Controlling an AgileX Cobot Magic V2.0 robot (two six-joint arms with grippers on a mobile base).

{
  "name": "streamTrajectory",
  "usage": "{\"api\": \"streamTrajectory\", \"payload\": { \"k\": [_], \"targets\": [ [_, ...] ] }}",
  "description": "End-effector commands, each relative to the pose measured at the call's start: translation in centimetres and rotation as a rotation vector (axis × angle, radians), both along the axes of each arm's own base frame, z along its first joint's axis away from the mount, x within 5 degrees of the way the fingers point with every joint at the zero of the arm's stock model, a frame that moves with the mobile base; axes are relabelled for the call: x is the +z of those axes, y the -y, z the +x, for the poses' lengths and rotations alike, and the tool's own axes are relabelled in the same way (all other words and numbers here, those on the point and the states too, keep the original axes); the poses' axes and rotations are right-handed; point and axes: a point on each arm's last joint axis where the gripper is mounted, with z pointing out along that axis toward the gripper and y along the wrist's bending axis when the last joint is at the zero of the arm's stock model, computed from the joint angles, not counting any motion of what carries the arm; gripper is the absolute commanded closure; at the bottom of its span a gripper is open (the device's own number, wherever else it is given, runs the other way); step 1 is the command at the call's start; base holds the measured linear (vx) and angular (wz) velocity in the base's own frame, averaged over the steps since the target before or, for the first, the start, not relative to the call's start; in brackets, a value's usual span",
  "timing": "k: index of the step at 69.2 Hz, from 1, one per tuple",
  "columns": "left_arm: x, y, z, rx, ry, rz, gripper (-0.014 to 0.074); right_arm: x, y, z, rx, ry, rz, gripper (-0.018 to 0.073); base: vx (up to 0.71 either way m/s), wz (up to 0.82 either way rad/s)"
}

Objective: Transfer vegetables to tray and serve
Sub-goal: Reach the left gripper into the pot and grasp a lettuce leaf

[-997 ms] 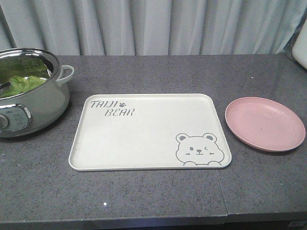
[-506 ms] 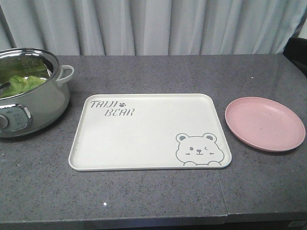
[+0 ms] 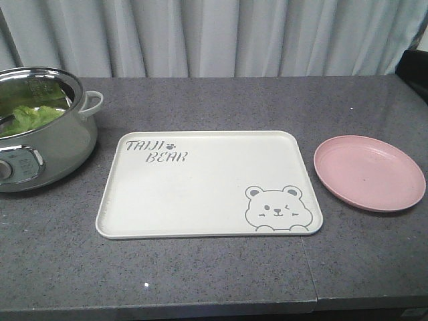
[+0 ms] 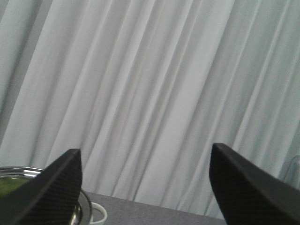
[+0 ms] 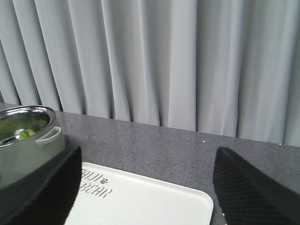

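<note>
The cream-white tray (image 3: 200, 190) with "TAIJI BEAR" lettering and a winking bear lies bare in the middle of the counter; its far corner also shows in the right wrist view (image 5: 154, 199). The vegetables (image 3: 30, 117), green lettuce leaves, sit inside a steel electric pot (image 3: 47, 144) at the left edge. Only part of my right arm appears in the front view. My left gripper (image 4: 145, 164) is open, raised and facing the curtain, with the pot rim at its lower left. My right gripper (image 5: 147, 161) is open above the counter, with nothing between its fingers.
A round pink plate (image 3: 369, 172) lies to the right of the tray. A grey pleated curtain (image 3: 214, 37) hangs behind the dark stone counter (image 3: 200, 274). A dark part of my right arm shows at the far right edge.
A pale object at the far right edge of the front view earlier has gone, leaving a dark shape there. Pot, tray and plate have not moved.
</note>
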Motion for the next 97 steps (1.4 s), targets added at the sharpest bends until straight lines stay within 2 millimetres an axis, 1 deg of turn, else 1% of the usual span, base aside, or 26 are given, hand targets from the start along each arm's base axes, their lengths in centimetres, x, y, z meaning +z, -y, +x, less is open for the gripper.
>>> {"api": "streamTrajectory", "payload": {
  "k": [1,5,7,8,14,19,20,21,22,23,24,25,26,27,28,31,36,40,48,52,59,66,72,84,88,97],
  "targets": [
    [3.8,0.2,4.1,0.037,-0.037,0.095,0.0061,1.4,0.2,-0.2,-0.027,0.056,0.028,0.001,0.0,0.0],
    [5.8,0.2,7.1,0.067,-0.116,0.169,0.0061,1.4,0.2,-0.2,-0.027,0.056,0.028,0.001,0.0,0.0],
    [6.4,0.2,8.3,0.084,-0.161,0.204,0.0061,1.4,0.2,-0.2,-0.026,0.055,0.028,0.001,0.0,0.0],
    [7.1,0.2,9.0,0.095,-0.174,0.221,0.0061,1.4,0.2,-0.2,-0.025,0.055,0.028,0.001,0.0,0.0],
    [9.3,-0.2,13.4,0.159,-0.309,0.305,0.0061,1.4,0.2,-0.2,-0.023,0.052,0.032,0.001,0.0,0.0],
    [10.4,-0.7,16.6,0.237,-0.435,0.375,0.0061,1.3,0.2,-0.2,-0.021,0.051,0.031,0.001,0.0,0.0],
    [10.5,-0.8,17.1,0.25,-0.454,0.385,0.0061,1.3,0.2,-0.2,-0.019,0.05,0.031,0.001,0.0,0.0],
    [10.3,-0.9,18.1,0.261,-0.484,0.396,0.0061,1.3,0.1,-0.2,-0.016,0.049,0.03,0.001,0.0,0.0],
    [10.8,-1.1,18.4,0.282,-0.5,0.405,0.0061,1.3,0.1,-0.2,-0.014,0.047,0.03,0.001,0.0,0.0],
    [10.6,-1.1,19.3,0.291,-0.53,0.417,0.0061,1.3,0.1,-0.2,-0.012,0.046,0.031,0.001,0.0,0.0],
    [11.0,-1.3,19.6,0.309,-0.544,0.423,0.0061,1.3,0.1,-0.3,-0.009,0.044,0.031,0.001,0.0,0.0],
    [10.7,-1.3,20.5,0.317,-0.571,0.434,0.0061,1.3,0.1,-0.3,-0.006,0.042,0.031,0.001,0.0,0.0],
    [11.1,-1.4,20.9,0.329,-0.574,0.439,0.0061,1.3,0.0,-0.3,-0.002,0.04,0.03,0.001,0.0,0.0],
    [10.8,-1.4,21.8,0.34,-0.609,0.457,0.0061,1.2,0.0,-0.3,0.002,0.038,0.03,0.001,0.0,0.0],
    [11.1,-1.5,22.1,0.35,-0.612,0.464,0.0061,1.2,0.0,-0.3,0.006,0.036,0.029,0.001,0.0,0.0],
    [10.9,-1.6,23.8,0.365,-0.664,0.5,0.0061,1.2,-0.1,-0.4,0.018,0.03,0.027,0.001,0.0,0.0],
    [10.0,-1.5,26.7,0.364,-0.745,0.544,0.0061,1.1,-0.3,-0.4,0.038,0.02,0.024,0.001,0.0,0.0],
    [8.9,-1.4,28.8,0.36,-0.795,0.548,0.0061,1.0,-0.4,-0.5,0.048,0.015,0.022,0.001,0.0,0.0],
    [6.2,-1.8,32.1,0.339,-0.859,0.534,0.0062,1.0,-0.5,-0.5,0.059,0.009,0.02,0.001,0.0,0.0],
    [4.5,-2.6,33.4,0.32,-0.914,0.504,0.0062,0.9,-0.5,-0.5,0.063,0.007,0.018,0.001,0.0,0.0],
    [1.9,-4.4,34.9,0.279,-1.009,0.431,0.0062,0.9,-0.5,-0.6,0.065,0.006,0.019,0.001,0.0,0.0],
    [0.3,-5.2,35.9,0.214,-1.049,0.393,0.0062,1.0,-0.5,-0.6,0.067,0.007,0.025,0.001,0.0,0.0],
    [-0.9,-5.2,36.5,0.176,-1.082,0.378,0.0062,1.0,-0.6,-0.6,0.069,0.006,0.026,0.001,0.0,0.0],
    [-4.3,-5.3,37.8,0.146,-1.221,0.384,0.0062,1.0,-0.6,-0.6,0.07,0.005,0.026,0.001,0.0,0.0],
    [-5.3,-5.2,38.3,0.134,-1.241,0.378,0.0062,1.0,-0.6,-0.6,0.07,0.005,0.026,0.001,0.0,0.0],
    [-6.6,-4.9,39.0,0.097,-1.267,0.352,0.0062,1.0,-0.6,-0.6,0.07,0.005,0.026,0.001,0.0,0.0]
  ]
}}
